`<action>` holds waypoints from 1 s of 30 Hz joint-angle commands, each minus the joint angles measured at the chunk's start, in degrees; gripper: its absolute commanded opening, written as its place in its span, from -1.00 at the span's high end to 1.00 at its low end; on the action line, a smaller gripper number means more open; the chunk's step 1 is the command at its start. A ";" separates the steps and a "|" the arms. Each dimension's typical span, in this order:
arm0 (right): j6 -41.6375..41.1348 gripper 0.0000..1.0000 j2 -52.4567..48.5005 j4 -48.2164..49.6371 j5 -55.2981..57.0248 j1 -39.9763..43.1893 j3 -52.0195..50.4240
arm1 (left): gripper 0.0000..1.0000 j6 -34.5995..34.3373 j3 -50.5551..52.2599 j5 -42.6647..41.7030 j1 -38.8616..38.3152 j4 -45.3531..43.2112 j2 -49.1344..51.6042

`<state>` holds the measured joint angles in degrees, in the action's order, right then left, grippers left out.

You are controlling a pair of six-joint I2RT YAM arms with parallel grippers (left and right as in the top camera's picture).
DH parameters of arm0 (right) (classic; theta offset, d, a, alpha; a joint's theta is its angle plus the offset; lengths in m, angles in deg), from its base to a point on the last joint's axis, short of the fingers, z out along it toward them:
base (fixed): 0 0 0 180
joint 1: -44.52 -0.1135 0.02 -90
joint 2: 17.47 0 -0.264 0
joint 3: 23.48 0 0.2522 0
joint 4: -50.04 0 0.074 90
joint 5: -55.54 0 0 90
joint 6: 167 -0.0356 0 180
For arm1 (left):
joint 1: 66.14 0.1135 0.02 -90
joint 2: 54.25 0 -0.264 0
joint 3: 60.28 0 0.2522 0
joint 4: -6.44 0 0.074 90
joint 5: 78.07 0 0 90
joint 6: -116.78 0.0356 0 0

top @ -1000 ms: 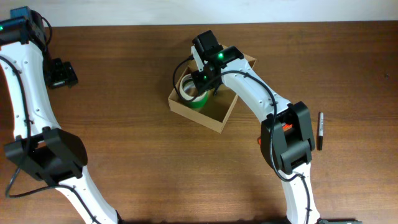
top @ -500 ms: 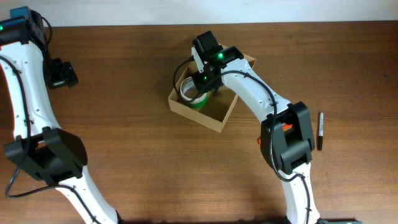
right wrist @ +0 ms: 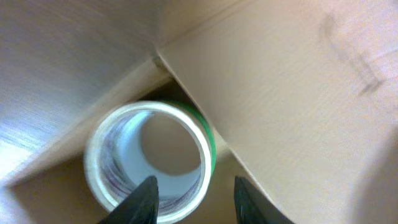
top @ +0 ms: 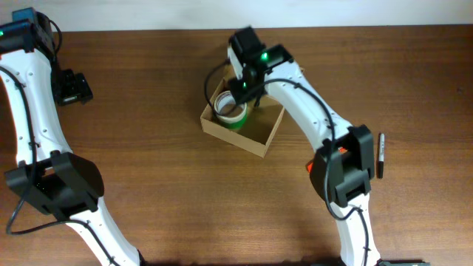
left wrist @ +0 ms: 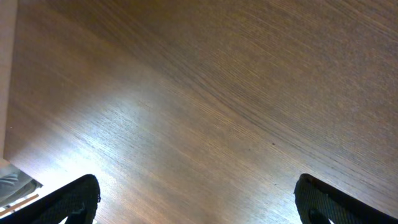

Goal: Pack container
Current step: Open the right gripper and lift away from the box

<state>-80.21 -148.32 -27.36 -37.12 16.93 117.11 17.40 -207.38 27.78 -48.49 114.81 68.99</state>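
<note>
Fingers spread, the right gripper (right wrist: 196,199) hangs over the roll (right wrist: 115,171) in the box (top: 255,131) at the table's (top: 148,148) far edge; a straight lift should clear the flap (right wrist: 298,93). Left gripper (left wrist: 198,202): spread.

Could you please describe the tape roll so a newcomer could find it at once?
Find the open cardboard box on the wooden table. In its left corner lies the tape roll: the only round thing there, green outside with a pale core.
</note>
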 commanded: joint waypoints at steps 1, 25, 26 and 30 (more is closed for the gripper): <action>-0.22 0.14 7.10 -5.25 3.39 -0.63 12.39 | -1.00 0.50 0.24 -0.20 0.26 -0.07 -0.04; -5.07 -0.07 42.84 -33.68 31.47 -1.84 1.55 | -0.99 0.50 0.24 -0.20 0.26 -0.07 -0.04; -6.05 -0.10 45.53 -33.59 32.30 -1.40 -2.16 | -1.00 0.50 0.24 -0.20 0.26 -0.07 -0.04; -12.17 -0.20 53.37 -27.93 29.07 2.21 -17.70 | -1.00 0.50 0.24 -0.20 0.26 -0.07 -0.04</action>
<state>-86.35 -97.87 -58.90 -7.68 16.65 109.19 17.40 -207.38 27.76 -48.49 114.79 68.99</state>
